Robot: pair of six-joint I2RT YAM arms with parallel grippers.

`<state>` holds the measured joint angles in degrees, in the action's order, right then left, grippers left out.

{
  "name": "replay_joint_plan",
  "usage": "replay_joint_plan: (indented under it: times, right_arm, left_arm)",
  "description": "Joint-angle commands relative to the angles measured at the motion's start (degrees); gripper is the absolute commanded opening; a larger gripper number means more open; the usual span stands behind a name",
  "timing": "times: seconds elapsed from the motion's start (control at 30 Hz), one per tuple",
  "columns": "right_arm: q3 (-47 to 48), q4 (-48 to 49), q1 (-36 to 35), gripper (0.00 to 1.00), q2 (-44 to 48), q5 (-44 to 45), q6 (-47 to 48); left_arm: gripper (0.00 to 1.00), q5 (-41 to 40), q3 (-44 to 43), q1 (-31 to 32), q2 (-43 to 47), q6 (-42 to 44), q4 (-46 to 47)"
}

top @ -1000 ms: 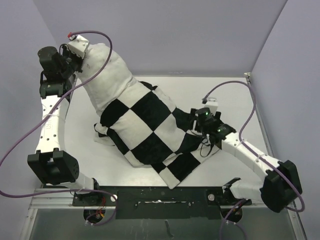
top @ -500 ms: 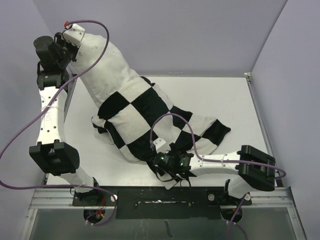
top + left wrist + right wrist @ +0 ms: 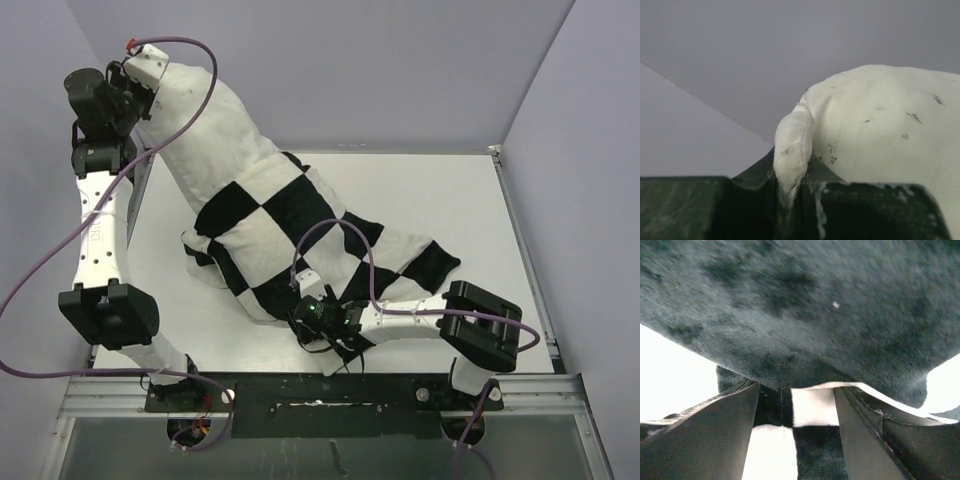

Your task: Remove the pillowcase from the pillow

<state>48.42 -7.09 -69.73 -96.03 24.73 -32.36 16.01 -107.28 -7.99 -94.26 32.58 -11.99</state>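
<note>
Right gripper point(image 3: 312, 319) slid left along pillowcase point(image 3: 290, 215) (fingers seemingly apart); left gripper point(image 3: 791, 200) clamps pillow point(image 3: 880, 125).

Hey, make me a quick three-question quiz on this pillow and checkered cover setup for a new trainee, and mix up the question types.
1. True or false: the left tool is shut on a corner of the pillow.
2. How much of the pillow shows outside the pillowcase? A: none of it. B: its upper end, by the left tool. C: all of it.
3. Fill in: in the right wrist view, the right tool has its fingers ____, with the pillowcase's dark fabric hanging just above them.
Key: 1 true; 2 B; 3 apart, so the tool is open.
</note>
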Motion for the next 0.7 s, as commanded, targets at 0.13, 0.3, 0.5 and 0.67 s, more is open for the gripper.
replay_joint_plan:
  times: [0.13, 0.3, 0.5, 0.67]
  right_arm:
    - [-7.42, -3.15, 1.69, 0.30, 1.49, -2.37, -14.05]
    - [-10.52, -4.19, 5.07, 0.00, 8.47, -1.82, -15.68]
    - [-15.61, -15.79, 21.35, 0.00, 27.05, -2.51, -23.35]
    - [-18.34, -22.88, 39.51, 0.00, 41.83, -6.09, -22.39]
  left_arm:
    - [0.00, -0.34, -12.97, -2.67, -2.63, 2.41, 6.96]
    - [0.00, 0.11, -16.91, -4.52, -3.87, 2.23, 6.20]
    - [0.00, 0.38, -26.37, -6.98, -7.75, 2.52, 4.16]
    - [0.00, 1.17, -38.23, -8.76, -12.49, 2.53, 0.01]
